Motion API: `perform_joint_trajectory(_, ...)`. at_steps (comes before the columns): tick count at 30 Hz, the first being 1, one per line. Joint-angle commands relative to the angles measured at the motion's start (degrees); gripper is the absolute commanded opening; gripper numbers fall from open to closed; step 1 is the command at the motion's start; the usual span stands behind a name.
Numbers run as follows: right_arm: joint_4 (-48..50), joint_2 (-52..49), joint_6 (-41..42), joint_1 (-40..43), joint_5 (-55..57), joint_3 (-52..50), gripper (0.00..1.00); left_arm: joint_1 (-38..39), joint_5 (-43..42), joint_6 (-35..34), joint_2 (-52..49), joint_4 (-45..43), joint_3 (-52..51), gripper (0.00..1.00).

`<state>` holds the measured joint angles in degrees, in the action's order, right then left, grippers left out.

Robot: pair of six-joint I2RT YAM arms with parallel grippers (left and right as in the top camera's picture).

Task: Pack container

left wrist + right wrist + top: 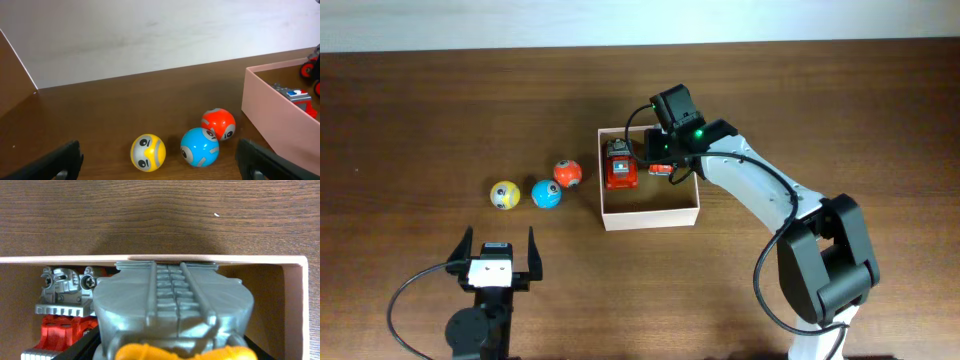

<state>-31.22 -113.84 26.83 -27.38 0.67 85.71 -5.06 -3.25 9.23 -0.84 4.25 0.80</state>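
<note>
As I pack, left hand (500, 240): open, empty, well apart from the container.
Balls (546, 194): yellow, blue, orange, rowed on the surface (420, 100) between.
Container (650, 221): mid-surface, red truck (621, 165) in its left half.
Right hand (662, 160): nearer arm, apparently closed on a grey toy (170, 305), directly over the free right half, long axis parallel to the truck.
</note>
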Motion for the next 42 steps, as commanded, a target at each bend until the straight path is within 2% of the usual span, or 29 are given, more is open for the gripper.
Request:
perform_joint_trajectory(1, 0.44, 0.66, 0.26, -0.44, 1.29, 1.11, 0.57, 0.02, -0.44, 0.72, 0.44, 0.13, -0.28, 0.99)
perform_joint_trajectory(8, 0.59, 0.20, 0.22, -1.33, 1.31, 1.11, 0.57, 0.02, -0.44, 0.72, 0.44, 0.13, -0.28, 0.99)
perform_joint_trajectory(12, 1.09, 0.20, -0.44, -1.92, 1.44, 1.09, 0.73, 0.02, -0.44, 0.72, 0.44, 0.13, -0.28, 0.99)
perform_joint_trajectory(18, 1.09, 0.20, -0.44, -1.92, 1.36, 1.09, 0.79, 0.02, -0.44, 0.72, 0.44, 0.13, -0.28, 0.99)
perform_joint_trajectory(35, -1.60, 0.24, -1.07, -1.88, 1.07, 1.75, 0.79, 0.02, -0.44, 0.72, 0.44, 0.13, -0.28, 0.99)
perform_joint_trajectory(38, -1.99, 0.22, -1.31, -1.86, 4.37, 1.73, 0.70, 0.02, -0.44, 0.72, 0.44, 0.11, -0.28, 0.99)
perform_joint_trajectory(42, -1.53, 0.22, -2.58, -1.86, 4.31, 1.73, 0.65, 0.02, -0.44, 0.74, 0.44, 0.11, -0.28, 0.99)
